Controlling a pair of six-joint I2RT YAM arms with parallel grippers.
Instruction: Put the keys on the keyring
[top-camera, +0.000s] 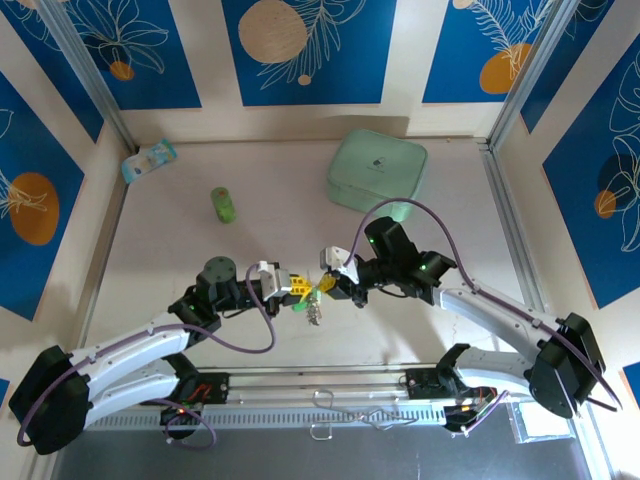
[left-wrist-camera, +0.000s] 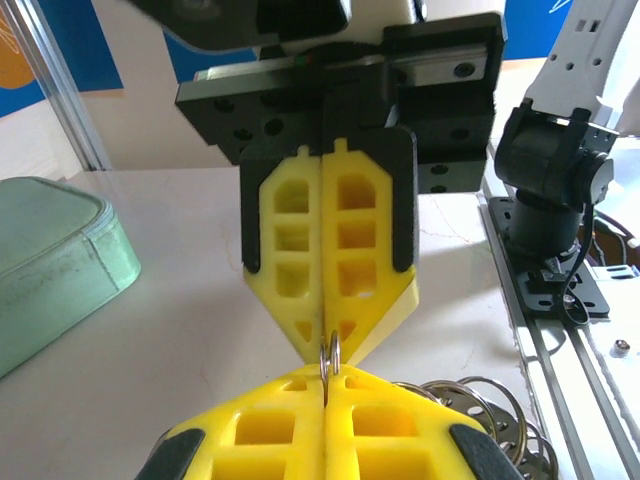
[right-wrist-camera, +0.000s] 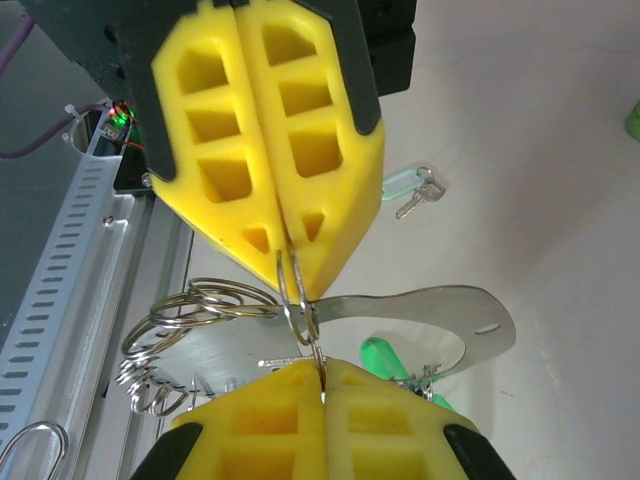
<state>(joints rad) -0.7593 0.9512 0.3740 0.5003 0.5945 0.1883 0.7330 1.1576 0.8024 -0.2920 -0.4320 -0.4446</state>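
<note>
Lower centre: right gripper (right-wrist-camera: 323, 385), yellow fingers pressed together on a thin split ring (right-wrist-camera: 300, 315). Upper centre: left gripper (right-wrist-camera: 288, 248), likewise closed on the ring's top. Behind: the keyring (right-wrist-camera: 440, 305), a flat silvery band with coiled rings at left. Right of centre: one key (right-wrist-camera: 410, 190), pale green head, lying on the table (right-wrist-camera: 560, 200).

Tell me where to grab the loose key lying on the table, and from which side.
Take the loose key by its pale green plastic head, coming straight down from above and closing across its short width. It lies flat on the table, and the head looks like its bulkiest part; the metal blade looks too thin to pinch.
</note>
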